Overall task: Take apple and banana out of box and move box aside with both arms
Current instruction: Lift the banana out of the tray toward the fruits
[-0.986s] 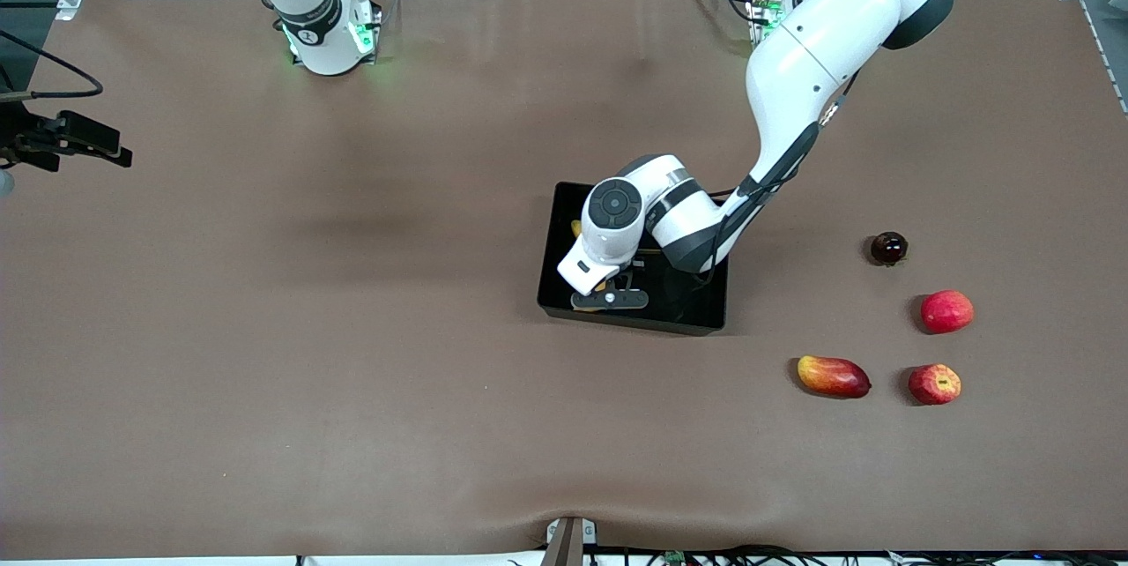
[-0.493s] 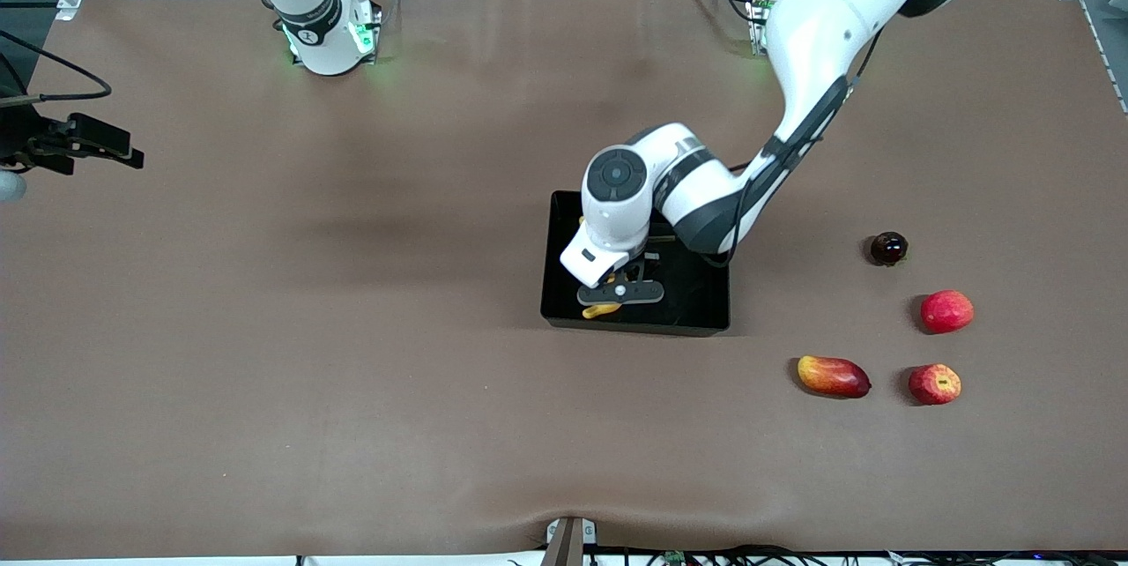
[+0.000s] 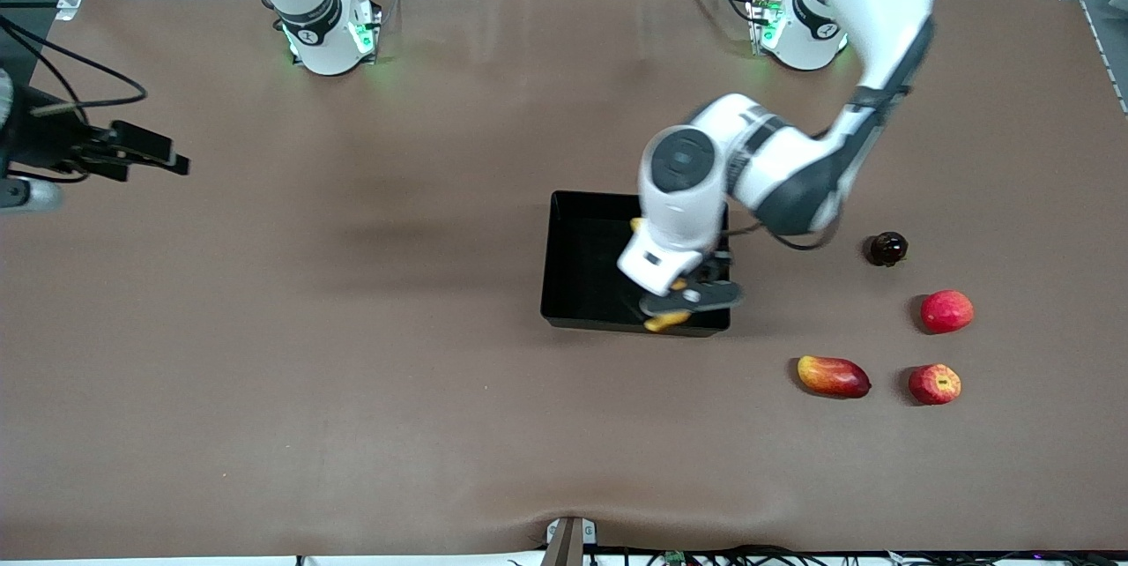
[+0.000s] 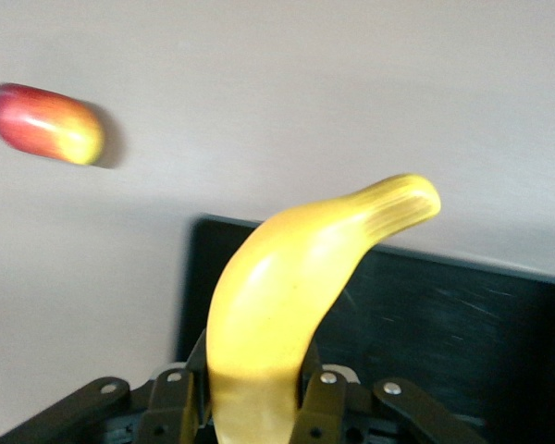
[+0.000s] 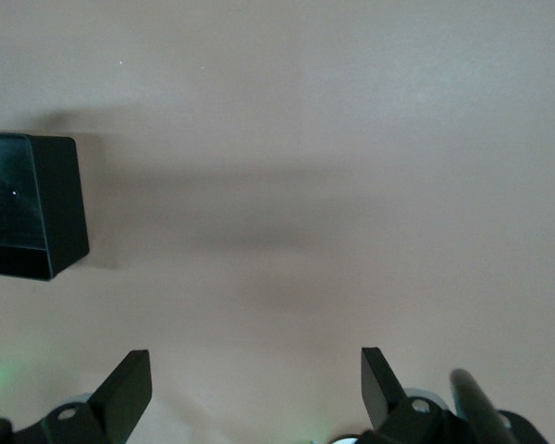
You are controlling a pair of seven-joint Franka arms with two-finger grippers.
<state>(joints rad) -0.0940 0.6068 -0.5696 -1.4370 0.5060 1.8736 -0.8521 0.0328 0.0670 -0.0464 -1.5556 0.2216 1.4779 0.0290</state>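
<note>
My left gripper (image 3: 689, 296) is shut on the long yellow banana (image 3: 667, 320) and holds it in the air over the corner of the black box (image 3: 583, 259) toward the left arm's end. In the left wrist view the banana (image 4: 296, 305) stands up between the fingers (image 4: 324, 407), with the box (image 4: 444, 314) below it. The small red apple with a yellowish patch (image 3: 934, 383) lies on the table toward the left arm's end, nearer to the front camera than the box. My right gripper (image 3: 169, 160) is open and empty, up over the table at the right arm's end; its wrist view shows the gripper (image 5: 256, 379) and a box corner (image 5: 23, 205).
Beside the apple lie a red-yellow mango-like fruit (image 3: 833, 376), a second red apple (image 3: 946, 311) and a dark round fruit (image 3: 888, 248). The mango-like fruit also shows in the left wrist view (image 4: 44, 123). The brown mat (image 3: 352, 372) covers the table.
My left gripper has risen with the banana from inside the box and moved toward the left arm's end. My right gripper has drifted a little toward the table's middle.
</note>
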